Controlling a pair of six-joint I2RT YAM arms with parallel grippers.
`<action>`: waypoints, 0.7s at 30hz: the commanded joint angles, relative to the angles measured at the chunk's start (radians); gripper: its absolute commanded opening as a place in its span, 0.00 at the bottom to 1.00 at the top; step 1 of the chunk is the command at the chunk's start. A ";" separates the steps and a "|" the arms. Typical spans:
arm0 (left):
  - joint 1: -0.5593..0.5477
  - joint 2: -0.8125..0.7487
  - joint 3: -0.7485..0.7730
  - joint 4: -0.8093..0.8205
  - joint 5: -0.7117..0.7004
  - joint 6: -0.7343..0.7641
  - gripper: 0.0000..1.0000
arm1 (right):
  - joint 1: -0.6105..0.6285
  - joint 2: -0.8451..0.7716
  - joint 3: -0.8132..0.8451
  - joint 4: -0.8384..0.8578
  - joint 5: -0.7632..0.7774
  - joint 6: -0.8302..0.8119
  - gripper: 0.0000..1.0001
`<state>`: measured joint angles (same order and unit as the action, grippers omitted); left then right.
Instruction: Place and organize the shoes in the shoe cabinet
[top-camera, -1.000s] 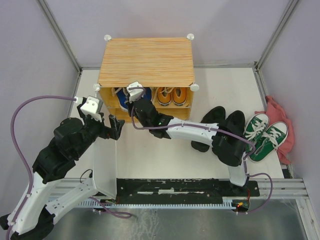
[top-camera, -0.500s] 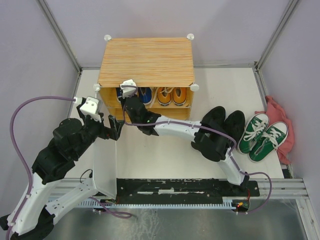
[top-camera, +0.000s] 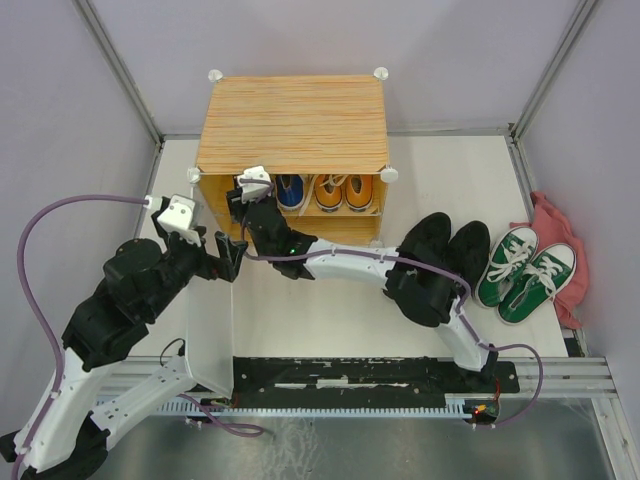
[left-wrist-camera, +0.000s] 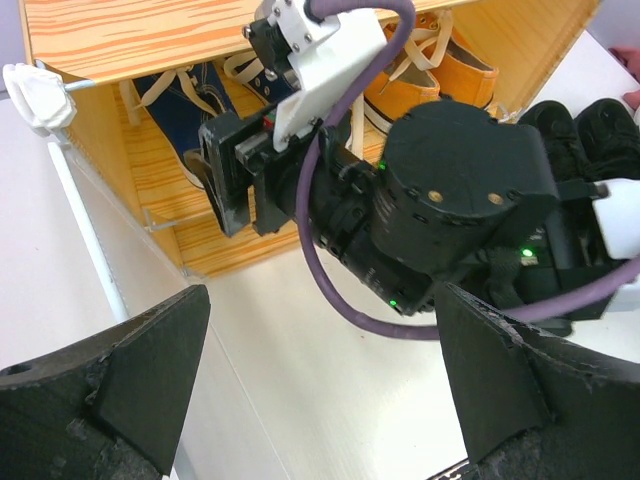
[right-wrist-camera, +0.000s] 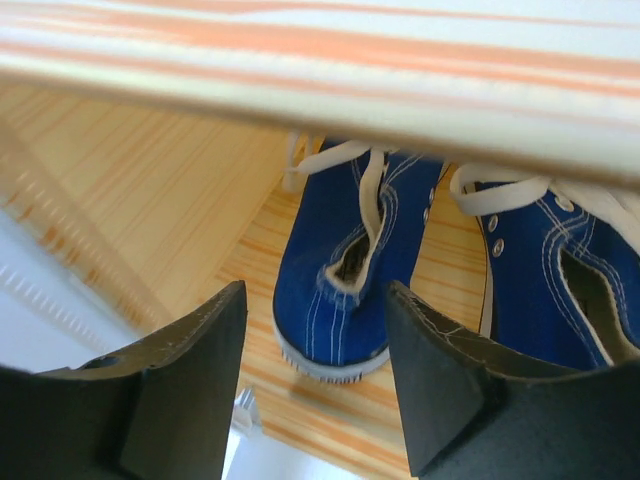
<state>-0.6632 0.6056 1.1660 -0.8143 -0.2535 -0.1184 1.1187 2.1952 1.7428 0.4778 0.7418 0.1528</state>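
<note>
Cabinet (top-camera: 295, 120) stands at the back of the table (top-camera: 440, 160), door (top-camera: 208, 330) swung open toward the left arm's base. Right arm (top-camera: 350, 262) is stretched low, right to left across the table, wrist at the left end of the upper shelf. Left arm (top-camera: 130, 300) is folded, elbow back, wrist by the door's top edge.

Boots (top-camera: 432, 228) and green pair (top-camera: 525, 268) lie on the table right of the cabinet, boots partly under the right arm. Blue pair (top-camera: 290, 190) is on the upper shelf, left side; orange pair (top-camera: 342, 190) is just beside it on the right.

Right gripper (top-camera: 243, 193): fingers (right-wrist-camera: 180, 390) spread and gripping nothing; the left blue shoe's heel sits between the tips, contact unclear.

Left gripper (top-camera: 226, 254): fingers (left-wrist-camera: 120, 380) wide apart and empty, pointing at the right wrist.
</note>
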 joint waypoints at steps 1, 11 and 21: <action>0.002 -0.008 -0.005 0.023 -0.008 0.007 0.99 | 0.048 -0.147 -0.071 0.065 0.007 -0.069 0.66; 0.002 -0.020 0.010 0.023 -0.005 -0.015 0.99 | 0.121 -0.533 -0.373 -0.463 0.103 0.138 0.74; 0.002 -0.043 0.012 0.026 0.003 -0.027 0.99 | 0.128 -0.876 -0.580 -1.362 0.236 0.705 0.72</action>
<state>-0.6632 0.5709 1.1622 -0.8146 -0.2565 -0.1188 1.2476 1.4014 1.2243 -0.4454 0.8829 0.5583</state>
